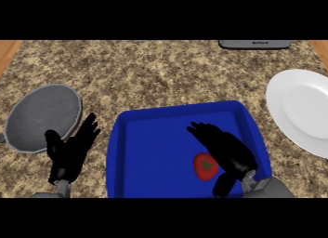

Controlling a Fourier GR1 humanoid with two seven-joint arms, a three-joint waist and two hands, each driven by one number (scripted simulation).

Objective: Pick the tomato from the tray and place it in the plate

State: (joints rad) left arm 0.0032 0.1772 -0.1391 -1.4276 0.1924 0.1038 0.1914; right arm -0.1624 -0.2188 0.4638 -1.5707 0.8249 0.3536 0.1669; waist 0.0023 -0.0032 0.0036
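Right hand [228,151] over the tray [135,153], fingers straight and holding nothing.
The tomato [205,166] lies just beside it, lower centre; plate [310,114] at right; left hand [70,151] rests open, lower left.

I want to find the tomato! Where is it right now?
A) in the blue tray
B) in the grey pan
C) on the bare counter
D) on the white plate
A: the tomato lies in the blue tray, beside the right hand; the white plate holds nothing.
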